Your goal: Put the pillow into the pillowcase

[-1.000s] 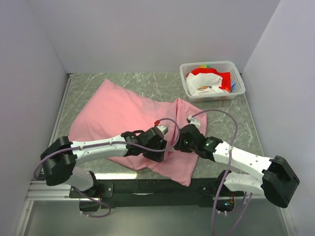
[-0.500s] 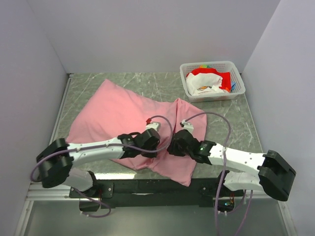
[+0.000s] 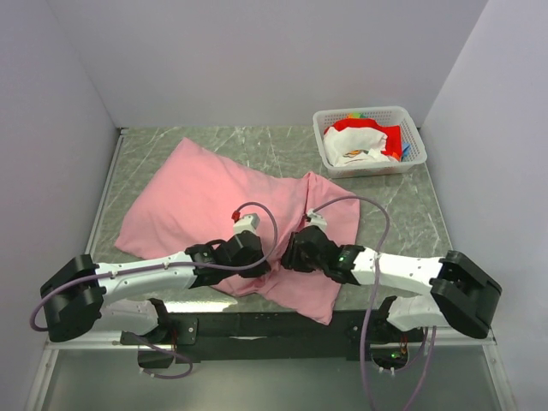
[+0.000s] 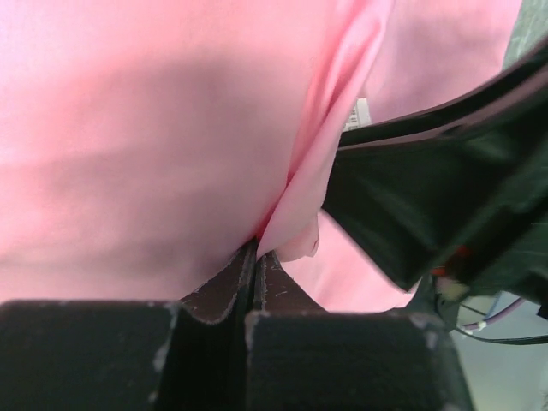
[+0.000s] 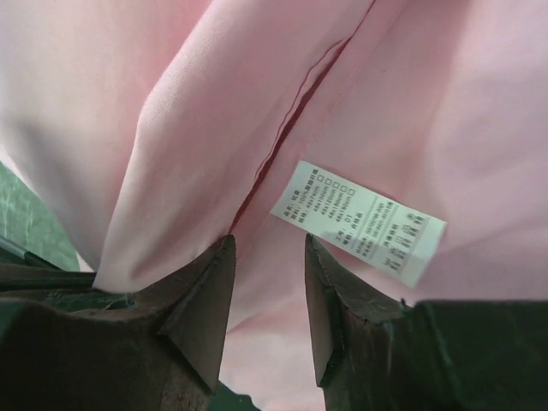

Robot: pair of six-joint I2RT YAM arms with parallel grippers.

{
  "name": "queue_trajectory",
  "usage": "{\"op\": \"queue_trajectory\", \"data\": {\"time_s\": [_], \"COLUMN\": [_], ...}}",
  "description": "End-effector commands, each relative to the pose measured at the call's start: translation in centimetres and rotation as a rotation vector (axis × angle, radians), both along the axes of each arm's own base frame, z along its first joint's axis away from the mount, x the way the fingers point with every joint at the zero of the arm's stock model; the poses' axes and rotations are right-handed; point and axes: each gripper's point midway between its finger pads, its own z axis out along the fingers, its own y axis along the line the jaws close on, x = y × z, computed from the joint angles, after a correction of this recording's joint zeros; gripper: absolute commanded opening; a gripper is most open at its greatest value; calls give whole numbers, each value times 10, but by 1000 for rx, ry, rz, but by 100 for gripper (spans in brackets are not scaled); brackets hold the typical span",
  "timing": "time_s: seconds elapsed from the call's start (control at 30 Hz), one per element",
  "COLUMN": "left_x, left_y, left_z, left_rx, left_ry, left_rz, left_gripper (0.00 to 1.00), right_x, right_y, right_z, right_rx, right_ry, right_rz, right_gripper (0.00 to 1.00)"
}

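The pillow itself shows nowhere in the open. The pillowcase (image 3: 197, 193) lies plump and rounded on the side far from the two end effectors, and flatter and creased right at them. So the pillow is most likely already inside, pushed toward the closed end, though no view shows it directly. What seems left is the finishing: drawing the loose mouth of the cloth over the near end and smoothing it out. The mouth cannot be checked from here, so some of the pillow may yet sit short of it.

The left end effector (image 4: 257, 250) is pinched tight on a thin fold of the pink cloth, which rises straight out from between its fingertips. The right end effector (image 5: 270, 244) stands at a middling gap. Pink cloth lies across and beyond its tips, with nothing clearly clamped. A seam line (image 5: 291, 120) runs away from it just ahead. The white label (image 5: 360, 223) sits just past its right-hand finger. The two end effectors are close beside each other at the near edge of the cloth.

Counted: one pillowcase, one label, two end effectors, and no pillow in plain sight. There is one white basket (image 3: 411, 128), well beyond the right end effector at the far corner of the worktop (image 3: 402, 214). It holds a bundle of white and red cloth whose pieces cannot be counted.
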Motion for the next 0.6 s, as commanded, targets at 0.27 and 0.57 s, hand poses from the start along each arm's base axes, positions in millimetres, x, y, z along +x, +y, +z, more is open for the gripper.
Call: {"op": "queue_trajectory", "data": {"time_s": [0.27, 0.57], "left_x": [5, 5], "left_y": [-8, -15], "left_z": [1, -3], "left_rx": [-43, -18], "left_ry": [-4, 2], "left_rz": [18, -23], "left_gripper": [1, 1], "right_x": [3, -12], "right_y": [32, -3], "right_z": [-6, -23], "right_rx": [130, 66], "right_ry": [6, 21], "right_rz": [-5, -82], "right_gripper": [50, 0]}}
